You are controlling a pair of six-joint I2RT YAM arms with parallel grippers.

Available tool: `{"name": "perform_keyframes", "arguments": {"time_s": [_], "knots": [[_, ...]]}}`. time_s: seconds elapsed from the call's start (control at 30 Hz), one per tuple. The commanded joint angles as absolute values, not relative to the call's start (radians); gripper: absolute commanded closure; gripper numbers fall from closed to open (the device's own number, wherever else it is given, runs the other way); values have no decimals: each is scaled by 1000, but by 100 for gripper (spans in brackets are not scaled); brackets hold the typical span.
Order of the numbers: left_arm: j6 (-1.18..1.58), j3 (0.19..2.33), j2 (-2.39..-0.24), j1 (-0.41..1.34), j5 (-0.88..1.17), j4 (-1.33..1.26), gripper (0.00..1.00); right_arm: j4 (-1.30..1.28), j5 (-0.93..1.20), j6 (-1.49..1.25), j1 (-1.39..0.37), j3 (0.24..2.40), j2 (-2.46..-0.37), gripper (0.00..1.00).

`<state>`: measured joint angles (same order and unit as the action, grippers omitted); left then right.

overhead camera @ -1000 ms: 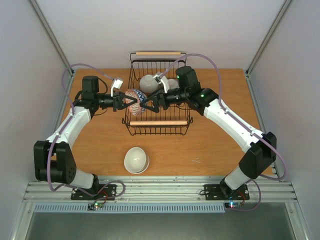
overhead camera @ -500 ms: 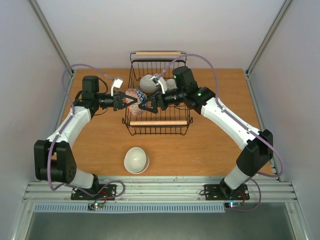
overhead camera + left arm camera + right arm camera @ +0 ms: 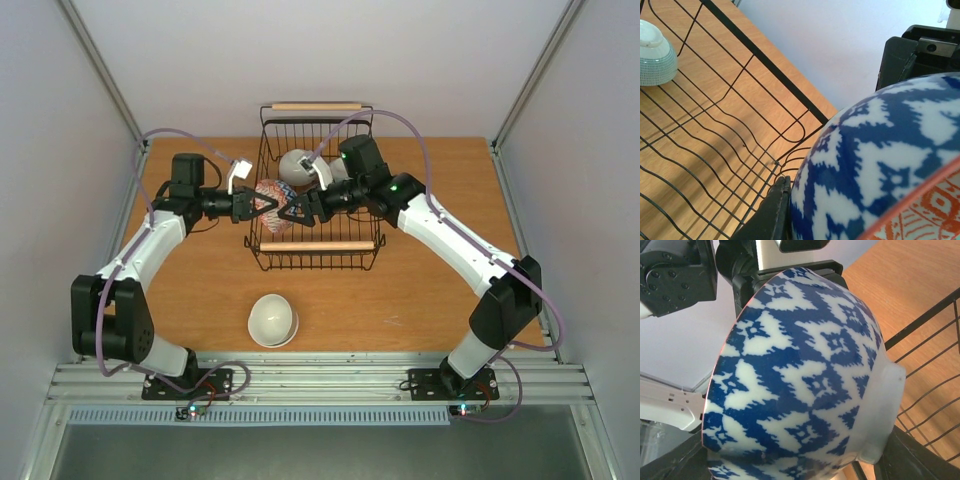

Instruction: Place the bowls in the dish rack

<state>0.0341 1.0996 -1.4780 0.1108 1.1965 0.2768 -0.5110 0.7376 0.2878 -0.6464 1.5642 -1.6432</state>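
Left gripper [image 3: 254, 205] pinched shut on bowl [image 3: 805, 375] rim; bowl on edge at rack [image 3: 318, 246] 9 o'clock side, likely for handover. Right gripper [image 3: 291, 211] jaws straddle bowl, grip unclear. White bowl [image 3: 272, 320] on table, rack's 6 o'clock.

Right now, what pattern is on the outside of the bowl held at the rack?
Blue-and-white pattern on the bowl, with a thin orange rim; clearest in the right wrist view.

Right tool [image 3: 289, 212] — nearer than before, jaws narrower — now astride the blue-patterned bowl [image 3: 267, 200]
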Motion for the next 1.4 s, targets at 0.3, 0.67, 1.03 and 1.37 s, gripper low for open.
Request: {"name": "perform_keyframes", "arguments": {"time_s": [0.3, 0.67, 1.03, 1.37], "knots": [[-62, 1150, -1451, 147, 1101, 331, 49, -540, 448, 359, -663, 1609, -1631, 99], [-114, 1159, -1372, 145, 672, 361, 33, -769, -48, 405, -664, 1763, -1739, 99], [-117, 1158, -1383, 137, 591, 356, 33, -1035, -322, 418, -666, 1912, -1891, 99], [-117, 1157, -1383, 136, 605, 358, 33, -1151, -459, 441, -664, 2051, -2115, 99]]}}
